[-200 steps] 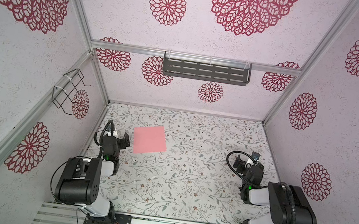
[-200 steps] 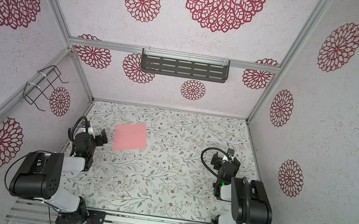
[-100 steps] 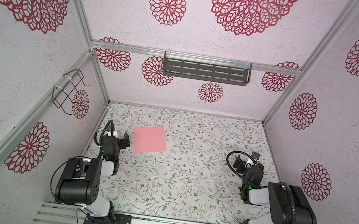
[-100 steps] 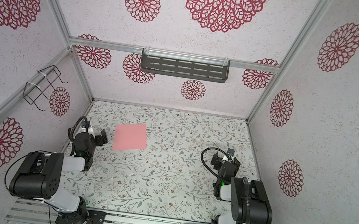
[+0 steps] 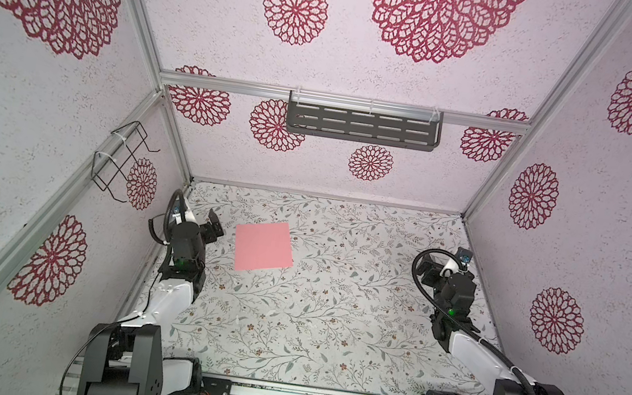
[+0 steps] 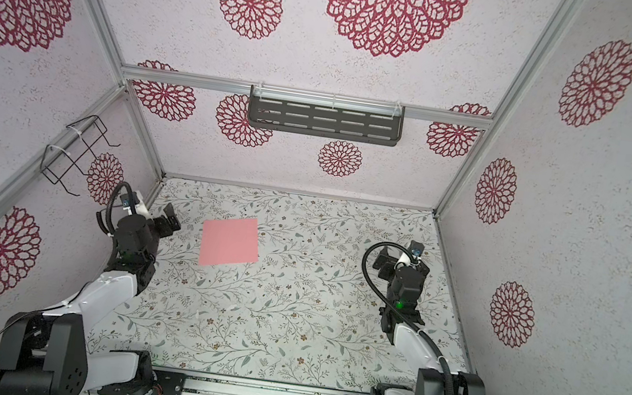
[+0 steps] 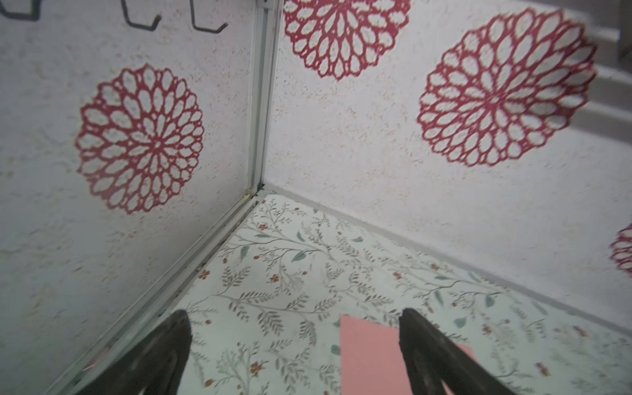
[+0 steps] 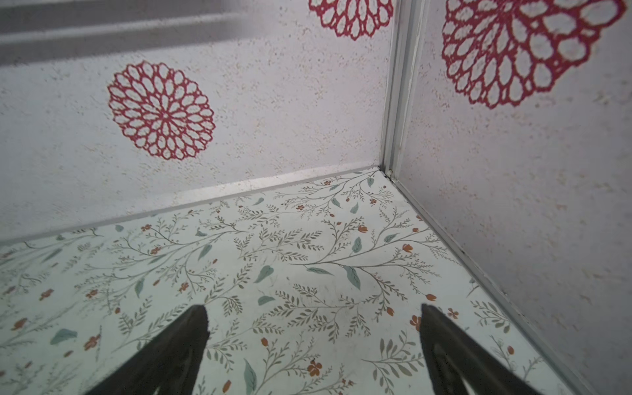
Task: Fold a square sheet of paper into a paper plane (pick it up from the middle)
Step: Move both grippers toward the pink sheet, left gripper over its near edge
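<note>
Left gripper (image 5: 217, 224), jaws apart and empty, is at the floral tabletop's (image 5: 331, 314) left edge, just beside the flat paper (image 5: 262, 251) near the far-left corner. Right gripper (image 5: 428, 269), likewise spread and empty, is near the right edge. Patterned walls (image 5: 350, 178) enclose the table; in the left wrist view a finger (image 7: 431, 352) hides part of the paper.

Both grippers raised, square sheet of paper (image 5: 264, 246) unmoved
</note>
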`<control>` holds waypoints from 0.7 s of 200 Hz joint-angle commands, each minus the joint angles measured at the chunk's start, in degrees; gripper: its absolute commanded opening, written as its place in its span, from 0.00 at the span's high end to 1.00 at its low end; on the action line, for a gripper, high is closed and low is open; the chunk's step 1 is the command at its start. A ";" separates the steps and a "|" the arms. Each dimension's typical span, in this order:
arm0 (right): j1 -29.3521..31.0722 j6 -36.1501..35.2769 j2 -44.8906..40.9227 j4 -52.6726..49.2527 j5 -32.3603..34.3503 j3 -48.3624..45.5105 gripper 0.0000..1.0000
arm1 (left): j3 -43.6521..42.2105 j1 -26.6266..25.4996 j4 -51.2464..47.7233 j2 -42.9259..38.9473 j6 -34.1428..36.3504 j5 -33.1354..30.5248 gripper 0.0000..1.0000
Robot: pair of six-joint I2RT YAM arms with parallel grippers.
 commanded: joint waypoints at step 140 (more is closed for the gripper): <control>16.23 23.00 27.34 -18.35 -17.10 26.53 0.01 | 37.69 -14.27 -39.20 39.46 -24.96 19.50 0.00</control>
